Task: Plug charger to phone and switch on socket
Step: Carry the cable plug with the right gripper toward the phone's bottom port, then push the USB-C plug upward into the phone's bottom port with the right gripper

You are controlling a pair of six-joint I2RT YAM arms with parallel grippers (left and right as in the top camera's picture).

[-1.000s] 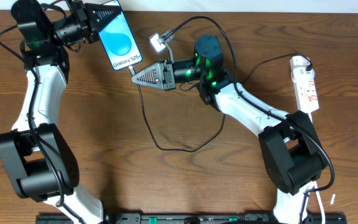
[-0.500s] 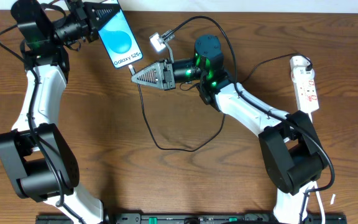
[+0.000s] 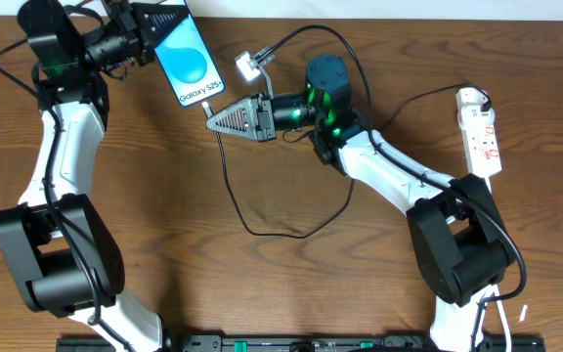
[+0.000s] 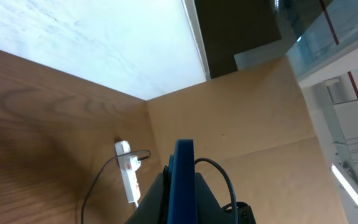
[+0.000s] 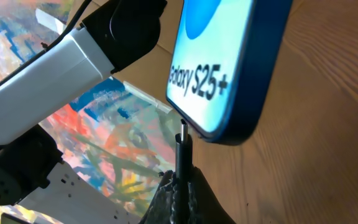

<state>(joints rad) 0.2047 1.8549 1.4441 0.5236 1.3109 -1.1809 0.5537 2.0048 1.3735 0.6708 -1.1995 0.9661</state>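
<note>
Standing at the bench (image 3: 291, 293), I saw the left gripper (image 3: 160, 27) clamped tight on the upper end of the phone (image 3: 189, 61) at the far left. The phone's blue screen faced up and its lower end pointed toward the middle of the bench. Seen from the left wrist, the phone (image 4: 182, 180) showed only as a thin blue edge between the fingers.

The right gripper (image 3: 213, 115) was closed just as firmly on the charger (image 3: 235, 200), pinching it right behind the plug tip (image 5: 183, 134). That tip stood straight up out of the closed fingers, right at the lower edge of the phone (image 5: 229, 62) beneath the dark lettering. I could not tell whether it had gone into the port or only touched the rim.

From the right gripper the black cable dropped toward the near side and swept round in a loose loop on the wood. It then ran back up past the right arm.

The socket (image 3: 481, 132) lay well apart from all this, flat on the bench at the far right, with its rounded plug end pointing away. It also showed small and distant from the left wrist (image 4: 128, 177).
</note>
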